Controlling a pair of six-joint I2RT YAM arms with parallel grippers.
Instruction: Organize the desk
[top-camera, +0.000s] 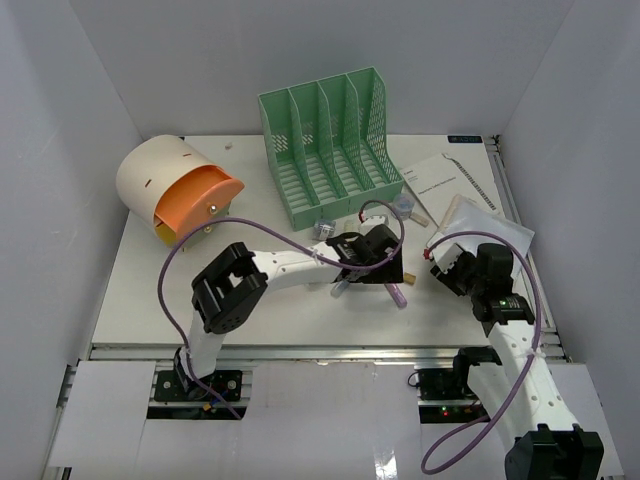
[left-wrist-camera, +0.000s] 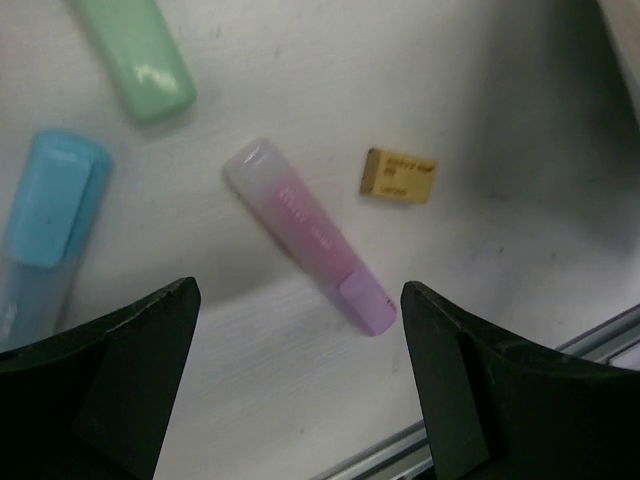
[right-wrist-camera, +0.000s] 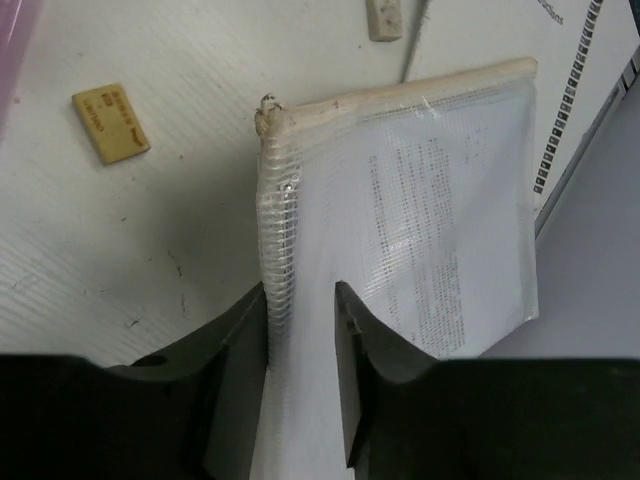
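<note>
Pink highlighter (left-wrist-camera: 310, 235) and mesh pouch (right-wrist-camera: 440, 200) unsorted on the desk (top-camera: 140, 290), most left; left gripper (left-wrist-camera: 300, 295) wide open, empty, right gripper (right-wrist-camera: 300, 300) parted astride pouch edge.

text check | we read nothing legible | yellow eraser (left-wrist-camera: 398, 175): print blurred | sheet (right-wrist-camera: 430, 230) inside mesh pouch (right-wrist-camera: 280, 200): lines too small | pink highlighter (left-wrist-camera: 310, 235): print too faint

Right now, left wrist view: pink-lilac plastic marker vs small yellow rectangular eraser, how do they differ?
The pink-lilac marker is long and rounded; the yellow eraser is a short flat block. The marker fades from pale to lilac; the eraser is one colour with dark print. Both lie on the white desk, apart.
</note>
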